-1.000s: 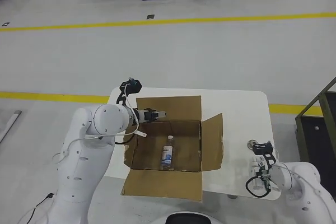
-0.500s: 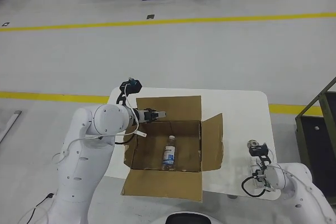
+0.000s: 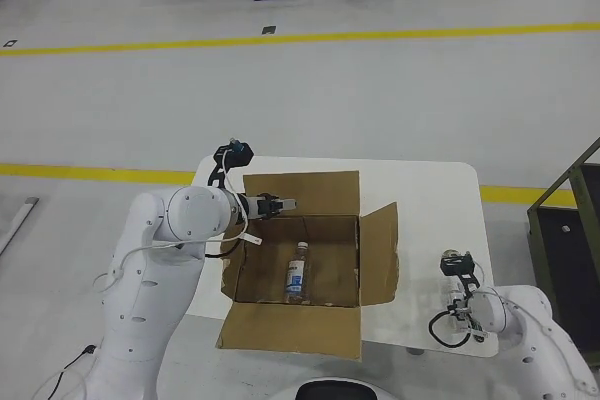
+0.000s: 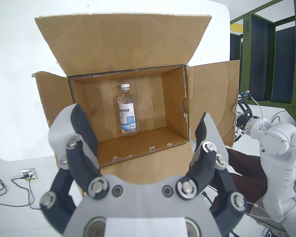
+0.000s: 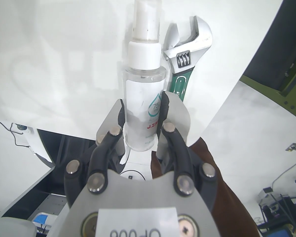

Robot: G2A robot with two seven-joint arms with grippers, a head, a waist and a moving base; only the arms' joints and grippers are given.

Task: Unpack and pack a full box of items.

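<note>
Left gripper (image 4: 140, 114): fingers spread wide, nothing between them and touching nothing; it hangs above the box's far flap, near the far-left corner of the opening (image 3: 280, 205).
Right gripper (image 5: 143, 104): fingers narrowed onto the spray bottle's body, one pad on each side; it sits by the table's near-right corner.
Spray bottle (image 5: 144, 85): clear, with a white collar and a clear cap, pointing away from the wrist over the table top. Whether it rests on the surface cannot be told.
Wrench (image 5: 187, 50): adjustable, with a green handle, lying flat on the table just beside the spray bottle, its head level with the cap.
Box (image 3: 300, 320): brown cardboard, all four flaps open, on the left half of the table (image 3: 420, 190); its near flap overhangs the near edge.
Bottle (image 3: 296, 277): clear, with a white cap and a blue-and-white label, lying on the box floor with its cap toward the far wall.
Left wrist view: looks into the box (image 4: 123, 40) at the bottle (image 4: 127, 110), and shows the left gripper's gap.
Right wrist view: the grip on the spray bottle and the wrench, neither of which can be made out from the top view.
Rack (image 4: 268, 57): green frame, standing off the table's right edge.
</note>
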